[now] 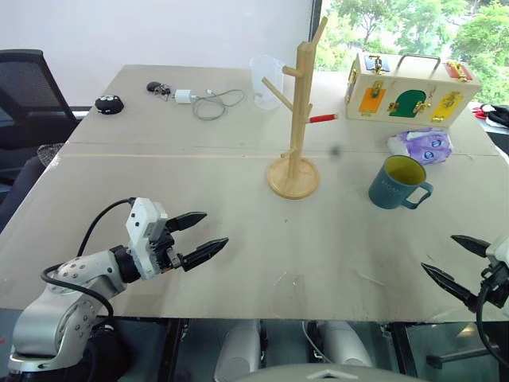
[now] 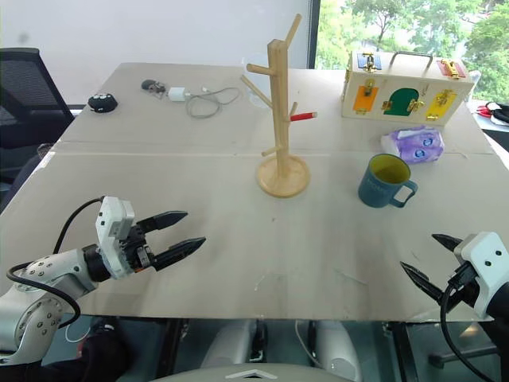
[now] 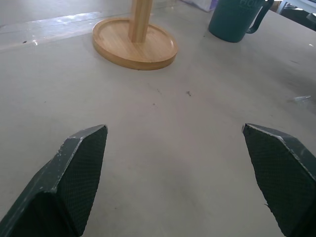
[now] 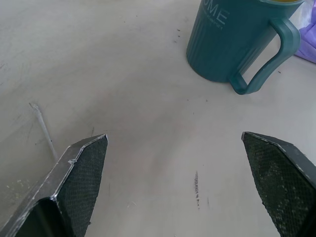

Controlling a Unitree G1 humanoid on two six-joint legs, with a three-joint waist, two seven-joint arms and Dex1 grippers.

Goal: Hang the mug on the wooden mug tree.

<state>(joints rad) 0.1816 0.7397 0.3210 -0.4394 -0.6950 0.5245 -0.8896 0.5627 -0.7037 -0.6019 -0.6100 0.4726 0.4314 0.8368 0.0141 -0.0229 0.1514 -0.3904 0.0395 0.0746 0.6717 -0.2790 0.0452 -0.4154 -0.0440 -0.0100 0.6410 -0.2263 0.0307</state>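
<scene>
Mug (image 1: 398, 182) stands upright on the bench (image 1: 238, 255), ahead of the right end effector (image 1: 455, 260), which gapes wide and empty. Left end effector (image 1: 200, 233) hovers open, holding nothing, near the wooden mug tree (image 1: 295, 119). Purple packet (image 1: 425, 144) and latched wooden box (image 1: 409, 88) sit behind the mug.

teal mug (image 1: 395, 185), light-wood mug tree (image 1: 296, 119)

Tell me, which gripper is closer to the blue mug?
The right gripper, open, below and slightly right of the mug. The left gripper, also open, sits across the table, beyond the wooden mug tree.
</scene>
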